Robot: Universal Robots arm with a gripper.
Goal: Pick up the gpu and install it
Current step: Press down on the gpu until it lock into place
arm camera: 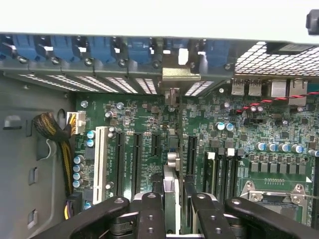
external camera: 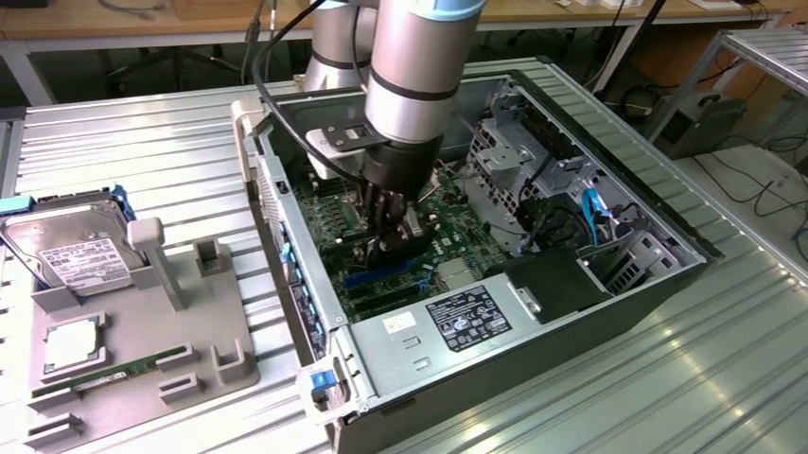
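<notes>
My gripper (external camera: 389, 227) reaches down into the open PC case (external camera: 417, 355), over the green motherboard (external camera: 455, 213). It is shut on the gpu (external camera: 399, 250), a slim black card held on edge just above the blue and black expansion slots. In the wrist view the gpu (arm camera: 171, 169) runs edge-on between the two black fingers (arm camera: 152, 211), and my gripper (arm camera: 172, 204) clamps it from both sides. The card's pale metal bracket (arm camera: 175, 74) sits at the case's rear slot openings. Whether the card's lower edge is in a slot is hidden.
A silver hard drive (external camera: 79, 253), a CPU (external camera: 74, 342) and a green RAM stick (external camera: 108, 374) lie on the grey fixture plate (external camera: 189, 322) at the exterior view's left. A drive cage (external camera: 512, 156) and a silver-grey power supply (external camera: 555, 284) crowd the case. A cable bundle (arm camera: 52, 127) hangs beside the board.
</notes>
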